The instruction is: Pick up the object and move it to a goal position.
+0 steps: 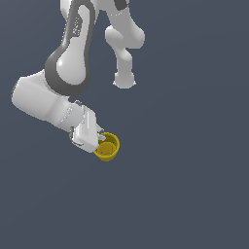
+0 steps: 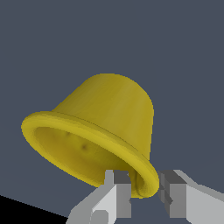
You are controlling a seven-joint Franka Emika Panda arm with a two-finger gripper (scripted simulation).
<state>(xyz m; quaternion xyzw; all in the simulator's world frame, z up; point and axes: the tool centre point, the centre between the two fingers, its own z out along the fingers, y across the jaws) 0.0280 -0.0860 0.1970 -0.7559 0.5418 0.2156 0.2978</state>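
Observation:
The small yellow cup [image 1: 108, 147] hangs at the tip of my gripper [image 1: 102, 141], tilted with its open mouth facing up and toward the exterior view's right. In the wrist view the cup [image 2: 109, 118] takes up the middle and left of the picture, and its thick rim passes between my two grey fingertips [image 2: 117, 181]. The gripper [image 2: 144, 188] is shut on the rim, one finger inside the cup and one outside. In the exterior view the fingers are mostly hidden by the cup and the white hand.
The white arm [image 1: 68, 63] bends down from the top of the exterior view to the hand at lower left. A second white link [image 1: 124, 44] hangs at top centre. Plain dark grey-blue ground [image 1: 194, 170] lies all around.

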